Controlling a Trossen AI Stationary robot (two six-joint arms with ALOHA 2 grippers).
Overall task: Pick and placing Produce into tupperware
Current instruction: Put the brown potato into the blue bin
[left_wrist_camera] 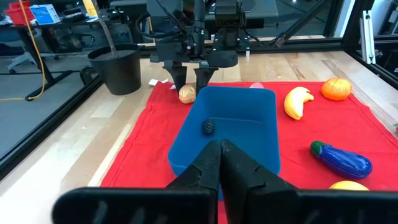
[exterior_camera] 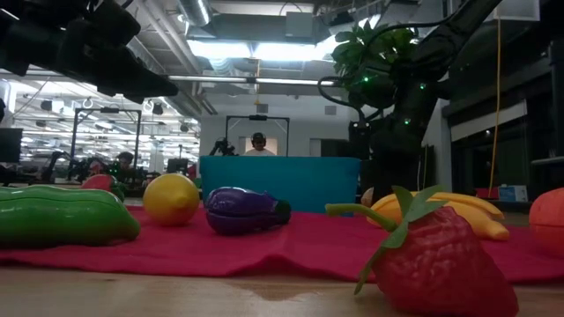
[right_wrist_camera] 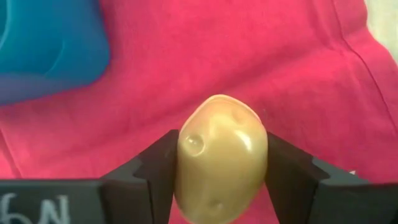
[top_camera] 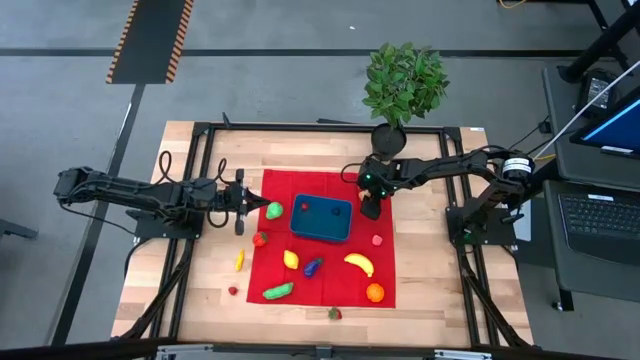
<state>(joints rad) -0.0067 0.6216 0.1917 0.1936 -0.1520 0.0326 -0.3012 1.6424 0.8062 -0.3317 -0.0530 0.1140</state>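
Note:
The dark teal tupperware [top_camera: 322, 218] [left_wrist_camera: 239, 127] sits on the red cloth, with a small dark berry-like piece [left_wrist_camera: 208, 126] and a small red one on its floor. My right gripper [top_camera: 372, 206] [right_wrist_camera: 221, 155] stands just beyond the container's right end, shut on a tan toy potato [right_wrist_camera: 221, 158] [left_wrist_camera: 186, 94]. My left gripper [top_camera: 240, 203] [left_wrist_camera: 221, 149] hovers shut over the cloth's left edge and holds nothing. Loose produce lies on the cloth: a lemon [top_camera: 291, 259], an eggplant [top_camera: 313, 266], a banana [top_camera: 359, 263], an orange [top_camera: 375, 291] and a green cucumber [top_camera: 278, 291]. My right gripper pinches the potato across its middle [right_wrist_camera: 186, 155], one finger on each side. The fingers come from above, pointing down. The potato sits low over the red cloth beside the container; whether it still touches the cloth cannot be told.
A potted plant [top_camera: 400, 85] stands at the table's far edge, behind my right arm. A strawberry [top_camera: 335, 313], a small red piece [top_camera: 233, 290] and a yellow piece [top_camera: 240, 260] lie on bare wood off the cloth. A green piece [top_camera: 274, 210] and a red one [top_camera: 259, 239] lie near my left gripper.

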